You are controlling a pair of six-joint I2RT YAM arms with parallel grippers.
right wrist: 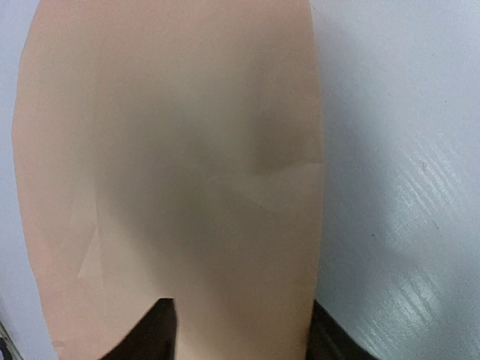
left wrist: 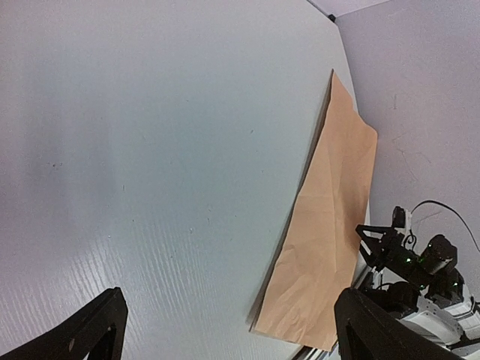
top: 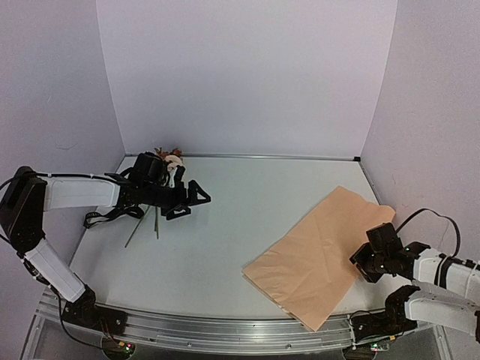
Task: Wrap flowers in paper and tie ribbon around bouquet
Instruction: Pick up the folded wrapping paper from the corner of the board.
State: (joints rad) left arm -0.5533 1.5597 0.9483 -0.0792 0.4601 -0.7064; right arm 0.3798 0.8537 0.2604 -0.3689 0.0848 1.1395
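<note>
The tan paper (top: 319,251) lies flat on the right half of the table, one corner over the near edge. My right gripper (top: 360,264) is at its right edge. In the right wrist view the paper (right wrist: 172,150) runs between the two dark fingers of that gripper (right wrist: 240,334), which stand well apart. The flowers (top: 169,158) lie at the back left, their thin stems (top: 146,221) pointing toward me. Just right of the blooms my left gripper (top: 190,204) is open and empty; its wrist view shows the gripper (left wrist: 232,337) over bare table, with the paper (left wrist: 330,217) far off. The black ribbon is in view at the left.
Lilac walls close in the white table (top: 247,202) at the back and both sides. A metal rail (top: 225,330) runs along the near edge. The black ribbon loops beside the left arm, close to the stems.
</note>
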